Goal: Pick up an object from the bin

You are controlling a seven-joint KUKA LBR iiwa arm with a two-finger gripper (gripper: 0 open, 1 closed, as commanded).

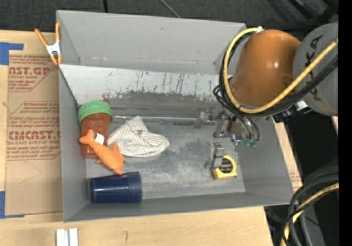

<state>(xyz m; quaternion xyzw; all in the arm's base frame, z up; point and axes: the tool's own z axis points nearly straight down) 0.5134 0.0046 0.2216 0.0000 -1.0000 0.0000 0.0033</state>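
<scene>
1. The gripper [218,156] hangs low at the right end of the bin [148,47]. It is directly above a small yellow and black tape measure [225,169], which lies on the floor near the front wall.
2. The tape measure is the likely target (nothing else lies close), so the step in hand looks like the last of the descent and then the closing.
3. To do this well, come straight down, centred on the tape measure's body. Grip across its flat sides rather than its rounded edge, which I judge would slip out. Stop short of pressing into the metal floor.
4. The front wall is near, so lift straight up before any sideways move.
5. The gripper's tip seems to touch the tape measure's upper edge or sit just above it. How far it is open I cannot tell, and I see nothing in its grasp.
6. The other things lie well apart at the left: a striped cloth [137,138], a green-capped jar [93,125], an orange toy [104,154] and a blue can [115,189].
</scene>
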